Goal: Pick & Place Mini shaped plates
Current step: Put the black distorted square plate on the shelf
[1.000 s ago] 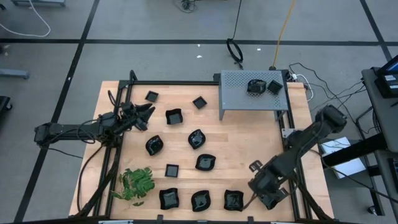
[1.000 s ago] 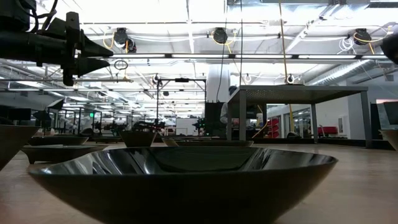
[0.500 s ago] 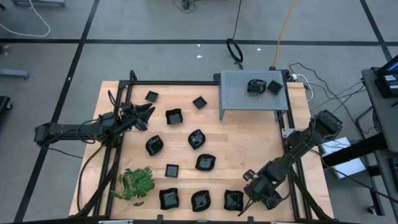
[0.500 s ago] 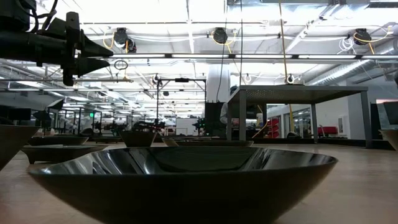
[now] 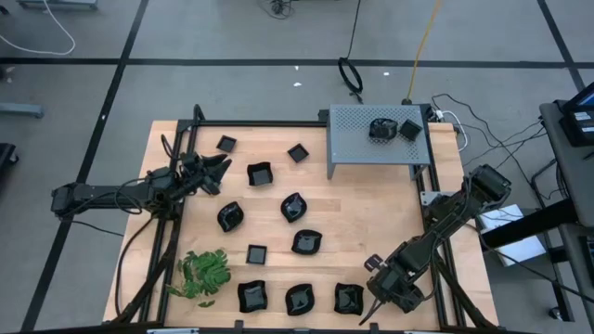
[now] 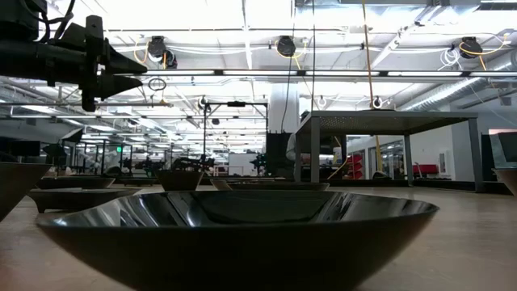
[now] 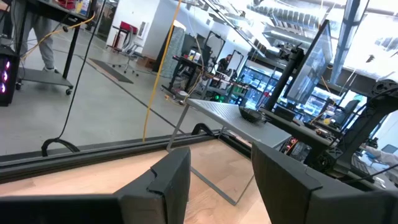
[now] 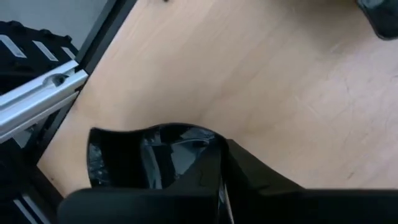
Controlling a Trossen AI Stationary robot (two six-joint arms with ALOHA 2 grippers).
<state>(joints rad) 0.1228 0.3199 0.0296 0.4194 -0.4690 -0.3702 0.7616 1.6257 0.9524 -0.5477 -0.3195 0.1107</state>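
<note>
Several glossy black mini shaped plates lie flat on the wooden table (image 5: 362, 209), and two more sit on the grey perforated box (image 5: 357, 139). My right gripper (image 5: 368, 293) is low at the near right, shut on the rightmost plate (image 5: 348, 297) of the near row, which also shows in the right wrist view (image 8: 146, 162). My left gripper (image 5: 223, 168) hovers open above the table's left side. It touches nothing and also appears in the low view (image 6: 136, 71) and in the left wrist view (image 7: 221, 180). My right gripper has the plate's raised rim (image 8: 210, 147) on the side away from the table's right edge, pinched between its two fingers. One finger is over the dish's hollow and the other is outside. The fingers slant down from the right. The plate's bottom rests on the table.
A green leafy sprig (image 5: 204, 274) lies near the left front corner. Black frame rails (image 5: 436, 278) run along the table's right side, close to my right arm. Bare wood lies between the box and the near row of plates.
My right gripper has sunk and gone a little toward the table's left, down onto the rightmost plate of the near row. The plates lie where they lay before.
</note>
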